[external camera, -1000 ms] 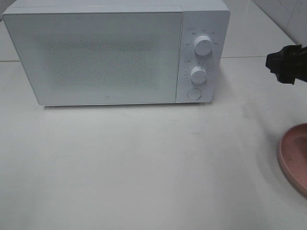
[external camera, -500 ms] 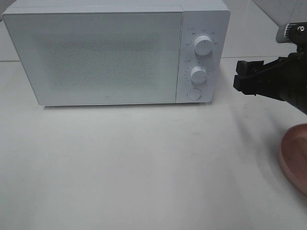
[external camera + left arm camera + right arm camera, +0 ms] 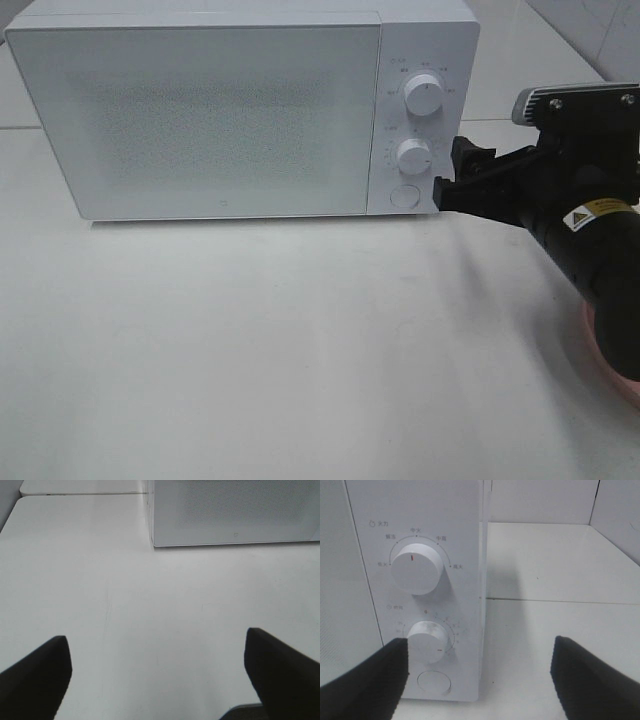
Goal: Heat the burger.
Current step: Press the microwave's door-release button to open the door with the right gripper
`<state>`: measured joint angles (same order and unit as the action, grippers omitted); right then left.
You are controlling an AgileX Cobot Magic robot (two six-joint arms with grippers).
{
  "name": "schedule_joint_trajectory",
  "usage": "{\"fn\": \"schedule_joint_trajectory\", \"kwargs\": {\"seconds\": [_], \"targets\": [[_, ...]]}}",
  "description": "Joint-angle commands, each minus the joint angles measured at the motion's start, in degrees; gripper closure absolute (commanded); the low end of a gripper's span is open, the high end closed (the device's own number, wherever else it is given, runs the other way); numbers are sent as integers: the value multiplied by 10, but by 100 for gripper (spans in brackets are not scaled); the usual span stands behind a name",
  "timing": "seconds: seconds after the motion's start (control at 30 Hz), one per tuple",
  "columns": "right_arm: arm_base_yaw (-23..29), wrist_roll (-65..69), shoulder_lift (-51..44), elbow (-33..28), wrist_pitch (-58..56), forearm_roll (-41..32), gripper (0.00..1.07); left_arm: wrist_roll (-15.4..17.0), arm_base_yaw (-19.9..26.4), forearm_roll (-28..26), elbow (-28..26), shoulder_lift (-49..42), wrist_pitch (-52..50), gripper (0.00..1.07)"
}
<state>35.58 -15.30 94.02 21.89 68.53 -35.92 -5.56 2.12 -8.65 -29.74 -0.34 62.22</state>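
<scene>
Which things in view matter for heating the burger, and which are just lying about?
Job in hand:
- microwave, door shut
- upper knob, lower knob, round button
- right gripper, open, at the control panel
- no burger in view

Lying about:
- pink plate, mostly hidden by the right arm
- left gripper, open over bare table

A white table (image 3: 250,350) carries a microwave (image 3: 200,110) and a pink plate (image 3: 605,362).

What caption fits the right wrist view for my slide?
Open right pincer poised at the white microwave's control panel: upper dial, lower dial, round button.
</scene>
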Motion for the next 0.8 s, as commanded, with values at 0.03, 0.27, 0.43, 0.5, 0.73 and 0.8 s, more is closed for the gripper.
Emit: {"fn": "schedule_joint_trajectory", "kwargs": {"seconds": [0.03,0.27,0.43,0.5,0.73,0.8], "targets": [[22,-9,10,-1,46,-22,31,1,-1,2,1,-10,-8,18],[70,-9,47,-1,70,-72,31,1,-1,2,1,-10,-8,18],[81,-9,49,-1,76,-73,31,1,-1,2,1,-10,-8,18],[87,-9,49,-1,81,-78,31,1,-1,2,1,-10,-8,18],[87,41,49,-1,72,-82,32,1,-1,2,1,-10,-8,18],[87,88,49,-1,61,-82,33,1,-1,2,1,-10,-8,18]]}}
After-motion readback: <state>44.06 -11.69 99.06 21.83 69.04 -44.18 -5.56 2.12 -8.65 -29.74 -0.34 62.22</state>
